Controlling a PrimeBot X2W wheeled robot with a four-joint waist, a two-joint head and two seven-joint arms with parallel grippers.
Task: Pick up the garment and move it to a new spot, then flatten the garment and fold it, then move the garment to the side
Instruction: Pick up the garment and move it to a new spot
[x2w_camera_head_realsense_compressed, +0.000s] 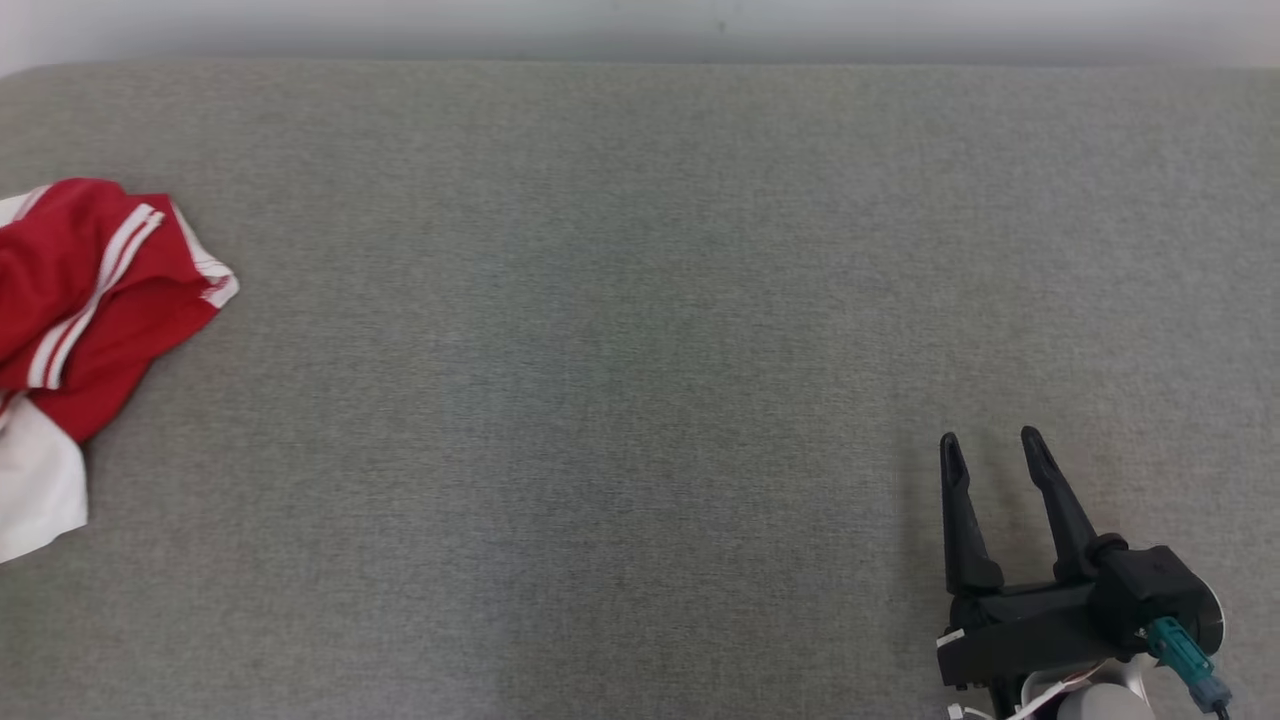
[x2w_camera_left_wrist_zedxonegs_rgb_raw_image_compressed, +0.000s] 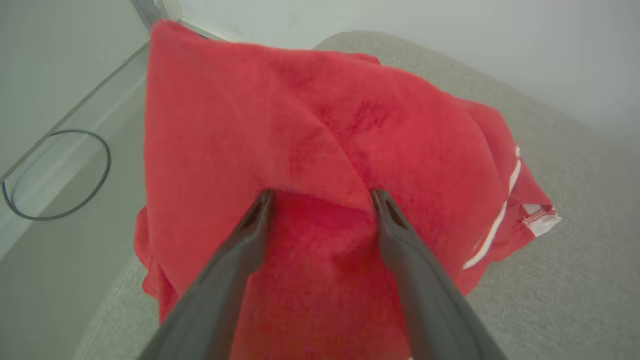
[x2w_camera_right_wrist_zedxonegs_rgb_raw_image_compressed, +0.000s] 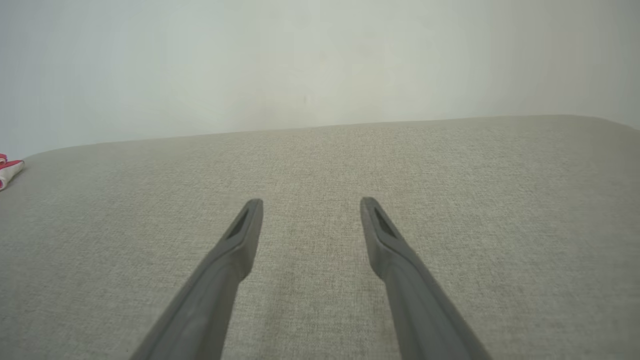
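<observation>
The garment (x2w_camera_head_realsense_compressed: 90, 300) is red with white stripes and a white part, and lies crumpled at the far left edge of the grey fabric surface (x2w_camera_head_realsense_compressed: 620, 330). In the left wrist view my left gripper (x2w_camera_left_wrist_zedxonegs_rgb_raw_image_compressed: 322, 195) stands open right over the garment (x2w_camera_left_wrist_zedxonegs_rgb_raw_image_compressed: 310, 125), its fingertips (x2w_camera_left_wrist_zedxonegs_rgb_raw_image_compressed: 265, 200) against a raised red fold, with cloth lying between the fingers. My right gripper (x2w_camera_head_realsense_compressed: 990, 438) hovers open at the lower right, far from the garment and holding nothing. In the right wrist view, the right gripper (x2w_camera_right_wrist_zedxonegs_rgb_raw_image_compressed: 311, 202) points across bare surface, and a corner of the garment (x2w_camera_right_wrist_zedxonegs_rgb_raw_image_compressed: 7, 170) peeks in at the far left.
A pale wall (x2w_camera_head_realsense_compressed: 640, 30) runs behind the surface's far edge. In the left wrist view the surface's left edge drops to a floor (x2w_camera_left_wrist_zedxonegs_rgb_raw_image_compressed: 50, 260) where a dark cable loop (x2w_camera_left_wrist_zedxonegs_rgb_raw_image_compressed: 103, 150) lies.
</observation>
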